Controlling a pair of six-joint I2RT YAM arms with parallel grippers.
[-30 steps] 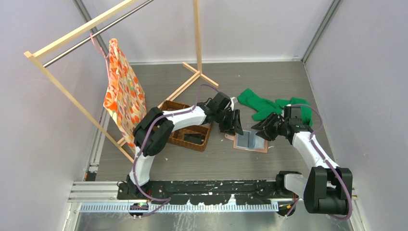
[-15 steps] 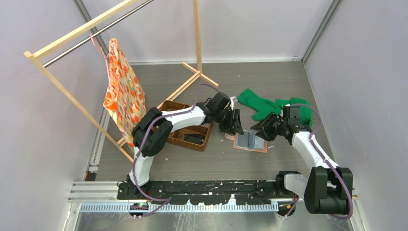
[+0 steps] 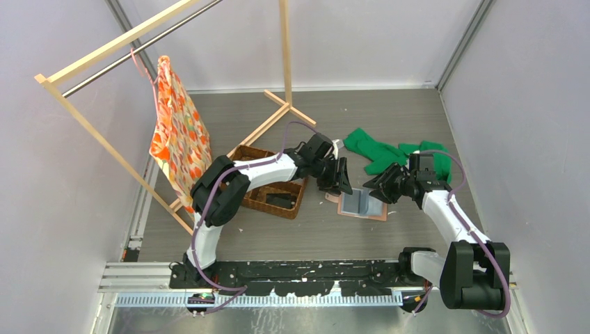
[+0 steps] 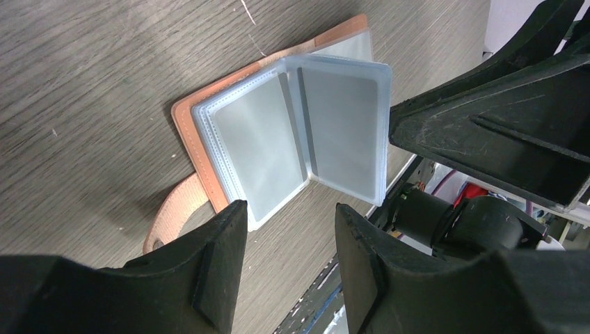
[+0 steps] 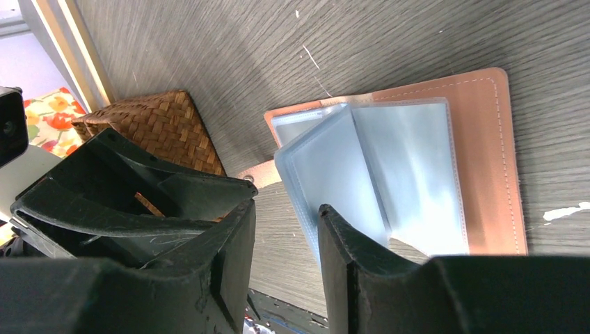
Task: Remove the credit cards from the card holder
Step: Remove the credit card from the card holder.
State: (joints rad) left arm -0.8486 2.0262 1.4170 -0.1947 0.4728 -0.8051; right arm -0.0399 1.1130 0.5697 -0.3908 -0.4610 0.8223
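Lying open: salmon card holder

Leathery card holder, glossy plastic sleeves

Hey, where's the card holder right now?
Top view: the card holder lies open mid-table between the left hand and right hand, just right of the woven basket.

Light is bright, even and diffuse, falling from above. In the top view the worktop carries only faint, soft shadows under the arms, and the pale walls take a lilac cast. In both wrist views the worktop's wood grain is crisp, while the clear sleeves of the card holder show a milky white sheen. The left pincer and right pincer loom dark and slightly soft close to the lens.
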